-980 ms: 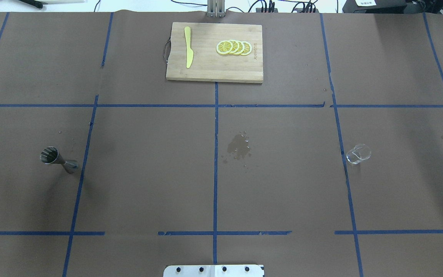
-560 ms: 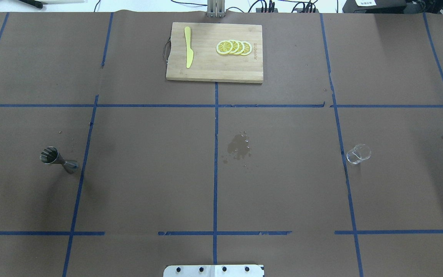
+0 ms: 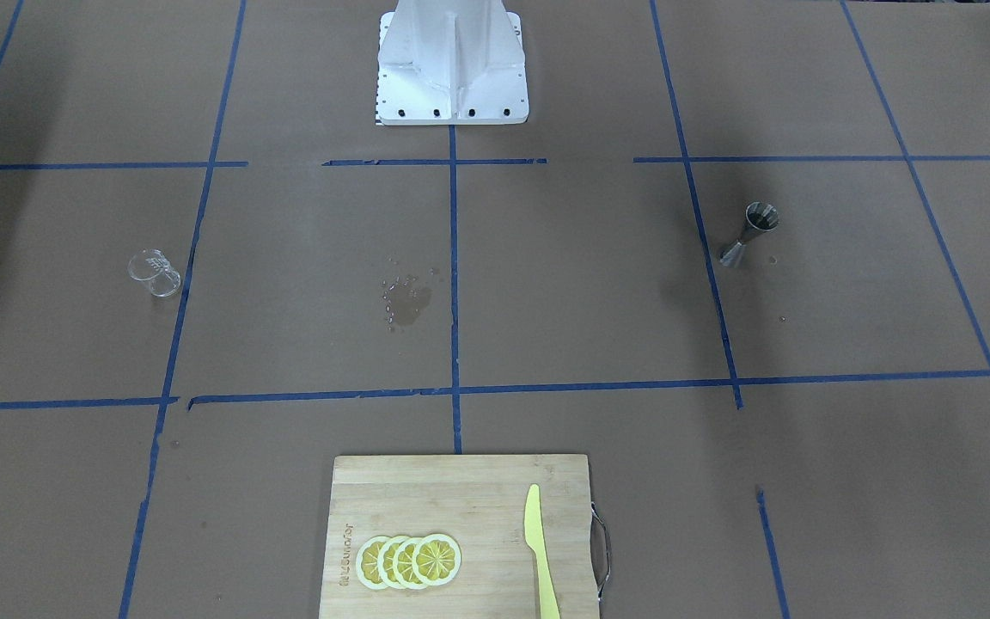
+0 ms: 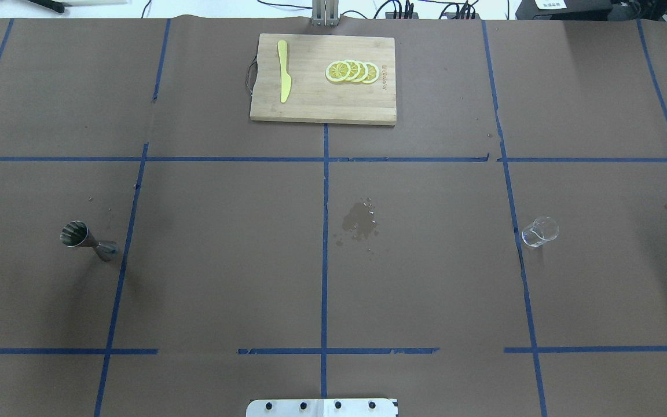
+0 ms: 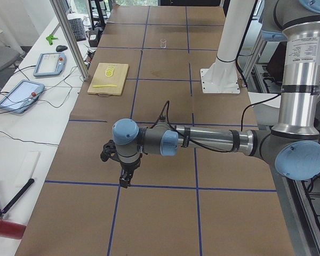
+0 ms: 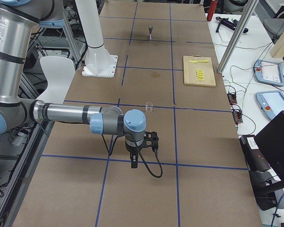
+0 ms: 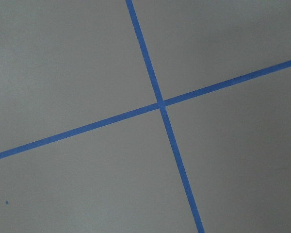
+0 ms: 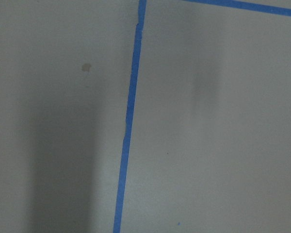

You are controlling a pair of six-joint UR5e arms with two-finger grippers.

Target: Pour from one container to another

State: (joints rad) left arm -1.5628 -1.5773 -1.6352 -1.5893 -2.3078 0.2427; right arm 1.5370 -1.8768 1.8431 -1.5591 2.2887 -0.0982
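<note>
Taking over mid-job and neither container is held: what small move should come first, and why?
Probably swing the left claw inward toward the small steel hourglass-shaped jigger, which stands upright and untouched on the robot's left side. That claw hangs over bare brown paper near the table's end, outside the overhead view. The small clear glass cup stands apart on the right.

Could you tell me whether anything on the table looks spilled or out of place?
Yes: a wet patch with scattered droplets darkens the paper mid-table, between the upright jigger and glass, suggesting spilled liquid.

1 jigger [image 4: 87, 241], 1 glass [image 4: 540, 231], 4 slices [image 4: 352, 71]
</note>
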